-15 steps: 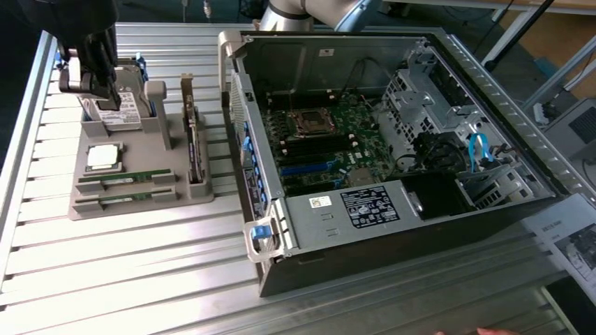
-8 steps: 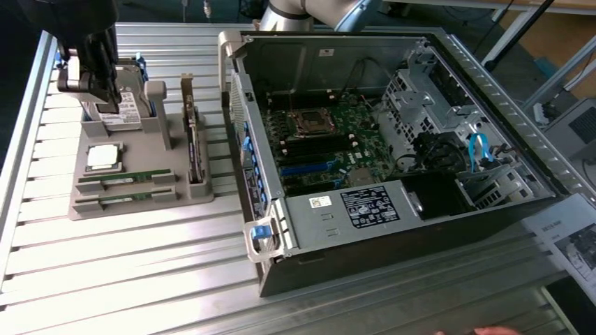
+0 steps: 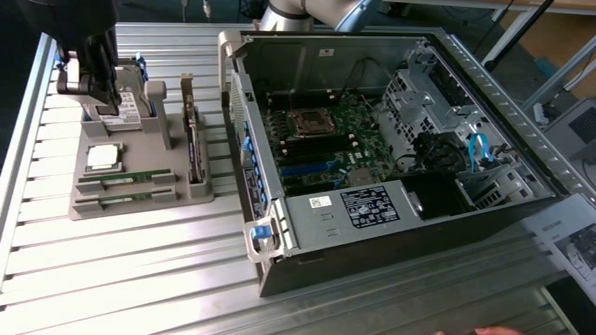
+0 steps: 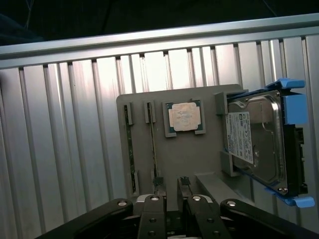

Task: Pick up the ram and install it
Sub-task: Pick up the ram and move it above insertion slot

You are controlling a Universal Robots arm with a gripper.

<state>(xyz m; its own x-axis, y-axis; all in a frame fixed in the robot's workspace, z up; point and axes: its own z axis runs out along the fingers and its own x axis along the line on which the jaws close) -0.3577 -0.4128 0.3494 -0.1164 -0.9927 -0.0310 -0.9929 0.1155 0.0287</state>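
Two green ram sticks [image 3: 124, 179] [image 3: 121, 199] stand on edge in slots of a grey holder [image 3: 139, 209] at the exterior view's left. In the wrist view they appear as thin strips [image 4: 153, 144] [image 4: 130, 149] on the holder [image 4: 179, 159]. My gripper [image 3: 98, 94] hangs above the holder, near the ram sticks. In the wrist view my gripper [image 4: 170, 185] is open, with nothing between its fingertips [image 4: 158, 183], and one fingertip lines up with the end of the nearer ram strip.
The holder also carries a square silver processor [image 3: 102, 155] [image 4: 184, 117], a hard drive in a blue frame [image 3: 125, 105] [image 4: 256, 142] and an upright expansion card [image 3: 192, 139]. An open computer case [image 3: 521, 160] with its motherboard [image 3: 317, 139] lies at the exterior view's right on a ribbed metal table [image 3: 112, 279].
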